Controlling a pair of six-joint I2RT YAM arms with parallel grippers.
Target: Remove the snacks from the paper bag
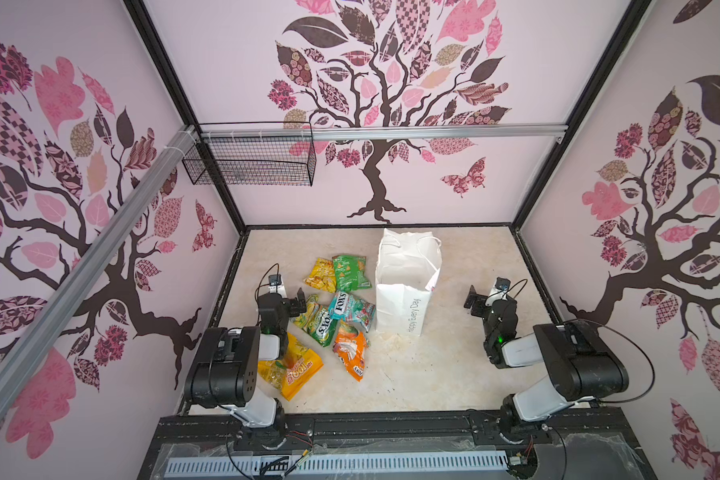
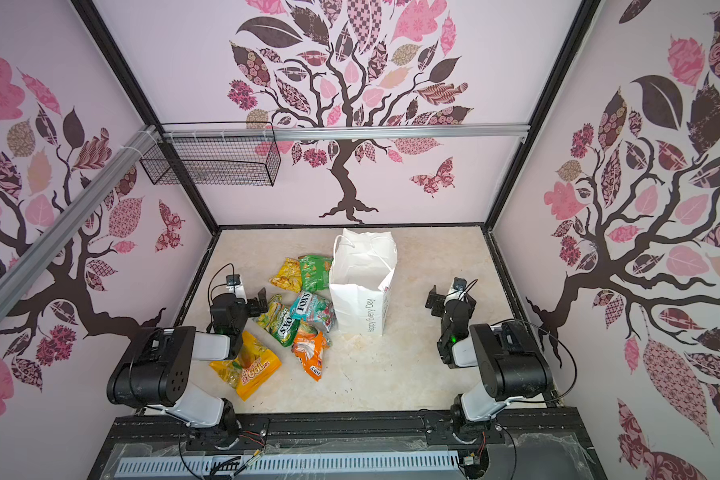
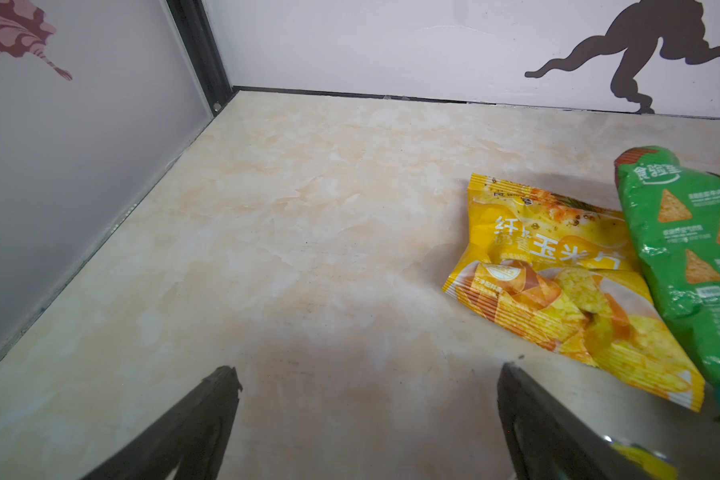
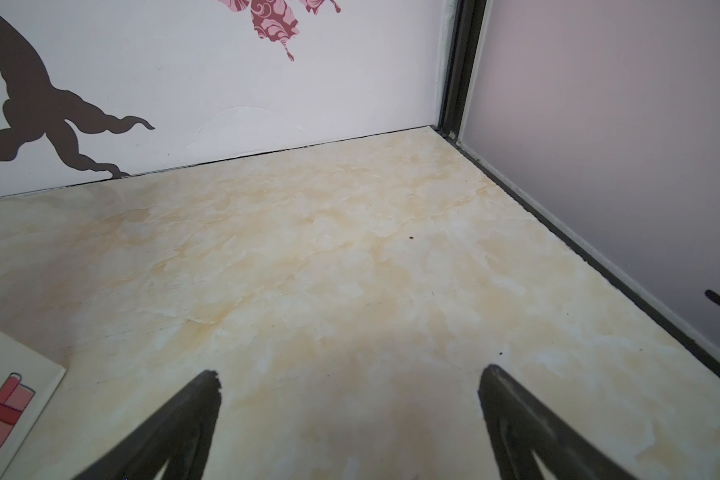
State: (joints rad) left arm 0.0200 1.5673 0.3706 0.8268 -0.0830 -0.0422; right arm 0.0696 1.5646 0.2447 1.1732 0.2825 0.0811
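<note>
1. Paper bag point(image 1: 406, 286): looks light and thin, probably tips easily; stands upright in middle of frame on pale marbled surface point(image 1: 454, 374), tree-patterned walls point(image 1: 433, 187) around.
2. Snacks point(image 1: 352, 309): six crinkly, likely slippery packets lying just left of bag; I would pinch a sealed edge.
3. Left tool point(image 1: 298, 303) and right tool point(image 1: 474, 300): both spread wide, empty.

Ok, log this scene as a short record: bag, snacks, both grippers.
bag: tall white paper bag with cord handles, upright, top open, no packet visible inside
snacks out: six, all lying on the marble-patterned table, left of the bag
packets: yellow packet, green packet, green-yellow FOX'S packet, teal-red FOX'S packet, orange packet, larger yellow-orange packet partly hidden by the left arm
left gripper: open, empty, over bare table near the packets
right gripper: open, empty, right of the bag
</note>
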